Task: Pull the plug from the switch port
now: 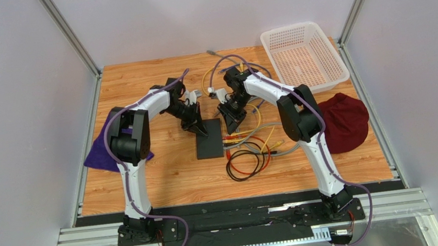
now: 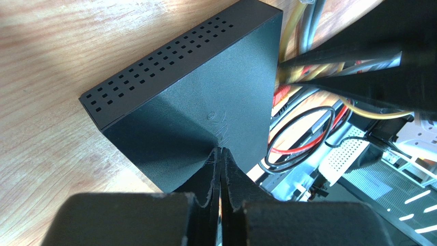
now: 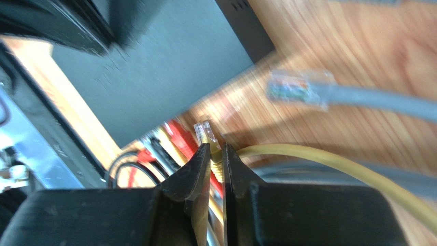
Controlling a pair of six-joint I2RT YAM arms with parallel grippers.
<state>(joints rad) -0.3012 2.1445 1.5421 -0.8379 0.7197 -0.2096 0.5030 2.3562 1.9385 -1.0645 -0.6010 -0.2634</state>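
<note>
The switch (image 1: 209,139) is a flat black box lying mid-table; its vented side shows in the left wrist view (image 2: 169,61). My left gripper (image 2: 221,149) is shut, empty, its tips resting on the switch's top face, near its far end (image 1: 194,126). My right gripper (image 3: 215,149) is shut on the plug (image 3: 205,132), a clear connector on a yellow cable (image 3: 318,156). The plug's clear tip shows whole over the wood, just off the switch's (image 3: 154,66) cabled edge. In the top view the right gripper (image 1: 229,121) hangs beside the switch's far right corner.
Red, yellow, black and grey cables (image 1: 248,157) lie looped right of the switch. A grey cable's loose plug (image 3: 297,88) lies on the wood. A white basket (image 1: 305,57) stands back right, a dark red cloth (image 1: 345,120) right, a purple cloth (image 1: 100,156) left.
</note>
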